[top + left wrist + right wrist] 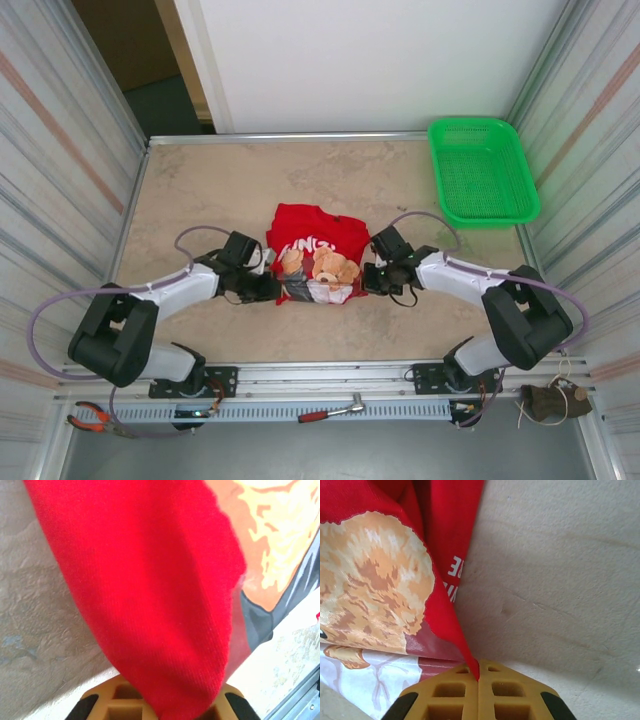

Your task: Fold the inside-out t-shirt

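A: We have the shirt (318,238) bunched near the middle of the table (220,180). The bear print (322,268) faces up, and plain red cloth lies toward 12 o'clock.

B: Both arms are on it. We see the left gripper (268,288) at the shirt's 8 o'clock and the right gripper (370,279) at its 4 o'clock, each at the near edge of the cloth.

A: In the right wrist view, the pads (450,695) are pressed together with no gap. A thin corner of red cloth is pinched at the line where they meet, and white lettering (452,575) sits above that corner.

B: The left wrist view is harder for us. A thick fold of red drapes over the fingers and hides the tips. It seems to run down between them, so we call it a tight pinch on the shirt.

A: Agreed. The green basket (482,170) sits at the table's 2 o'clock corner, well apart from the shirt.
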### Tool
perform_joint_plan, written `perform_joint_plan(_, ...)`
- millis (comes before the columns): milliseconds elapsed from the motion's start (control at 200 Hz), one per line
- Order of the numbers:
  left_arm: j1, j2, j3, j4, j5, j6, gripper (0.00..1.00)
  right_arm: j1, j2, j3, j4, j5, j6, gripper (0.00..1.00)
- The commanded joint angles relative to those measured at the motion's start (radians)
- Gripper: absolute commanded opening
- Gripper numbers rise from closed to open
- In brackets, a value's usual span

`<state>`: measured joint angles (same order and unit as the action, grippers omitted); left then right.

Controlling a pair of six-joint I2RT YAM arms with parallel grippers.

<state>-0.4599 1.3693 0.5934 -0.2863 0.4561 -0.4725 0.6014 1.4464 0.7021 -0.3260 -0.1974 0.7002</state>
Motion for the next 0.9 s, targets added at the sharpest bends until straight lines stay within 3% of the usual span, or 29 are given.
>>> perform_joint_plan(0, 0.041, -0.027, 0.007, -0.088, -0.058, 0.026, 0.13, -0.008, -0.016, 0.019, -0.157, 0.123, 0.005, 0.33)
perform_joint_plan(40, 0.04, -0.041, 0.012, -0.1, -0.049, 0.034, 0.28, 0.01, -0.037, 0.033, -0.17, 0.131, 0.0, 0.4)
perform_joint_plan(95, 0.04, -0.078, 0.014, -0.122, -0.042, 0.037, 0.4, 0.021, -0.069, 0.051, -0.2, 0.146, 0.001, 0.4)
perform_joint_plan(281, 0.043, -0.254, 0.056, -0.198, -0.071, 0.007, 0.57, -0.023, -0.137, 0.154, -0.25, 0.147, -0.013, 0.38)
perform_joint_plan(391, 0.047, -0.246, 0.125, -0.144, -0.064, -0.017, 0.61, -0.084, -0.068, 0.261, -0.231, 0.119, -0.041, 0.45)
perform_joint_plan(571, 0.019, 0.007, 0.276, 0.04, 0.013, -0.023, 0.61, -0.111, 0.163, 0.453, -0.154, 0.04, -0.035, 0.44)
perform_joint_plan(746, -0.049, 0.177, 0.308, 0.105, 0.036, -0.014, 0.61, -0.056, 0.314, 0.496, -0.039, -0.043, 0.049, 0.3)
perform_joint_plan(892, -0.077, 0.221, 0.217, 0.129, 0.007, -0.042, 0.61, -0.012, 0.356, 0.381, 0.04, -0.057, 0.155, 0.2)
